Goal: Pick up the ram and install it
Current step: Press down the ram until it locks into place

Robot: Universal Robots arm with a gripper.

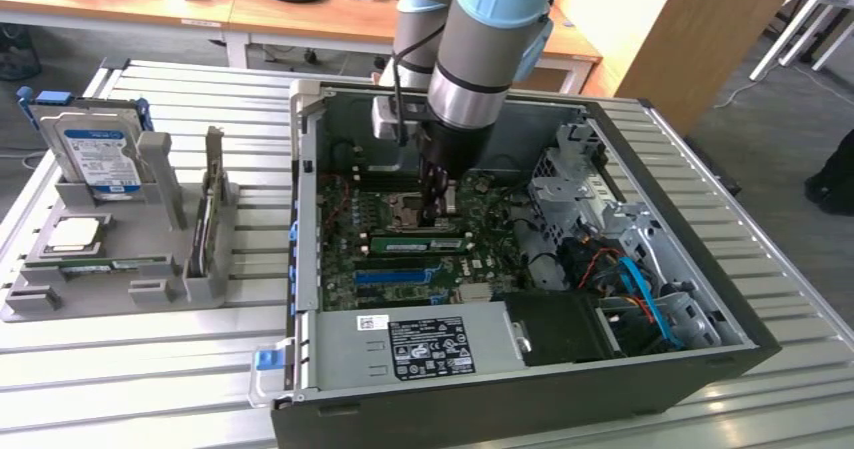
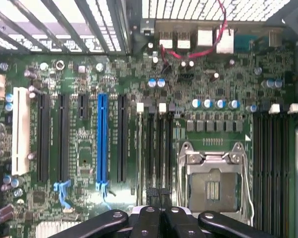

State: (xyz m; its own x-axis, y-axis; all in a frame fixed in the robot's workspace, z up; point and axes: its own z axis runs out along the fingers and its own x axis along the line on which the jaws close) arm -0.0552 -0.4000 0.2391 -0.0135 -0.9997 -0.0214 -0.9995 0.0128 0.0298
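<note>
The tool (image 1: 434,209) hung inside the open case (image 1: 747,319), low over the motherboard (image 2: 84,148), its two tips pressed together with nothing between them. The ram (image 1: 419,241) appeared to stand on edge in a memory slot just beside the CPU socket (image 2: 211,186), on the socket's side that faces the blue slot (image 2: 102,141). In the wrist view the ram (image 2: 140,153) showed as a thin pale line seen edge-on, its long axis parallel to the socket's nearest edge and to the blue slot. The tool (image 2: 159,194) sat near one end of that line and a little off it toward the socket, so the clenched tips looked to be over the neighbouring empty slot, not squarely over the ram's top edge; whether they touched the ram could not be told. Judged from this, the ram was already in its slot, and the offset that mattered was the small sideways one, away from the socket, across the ram's long axis.
</note>
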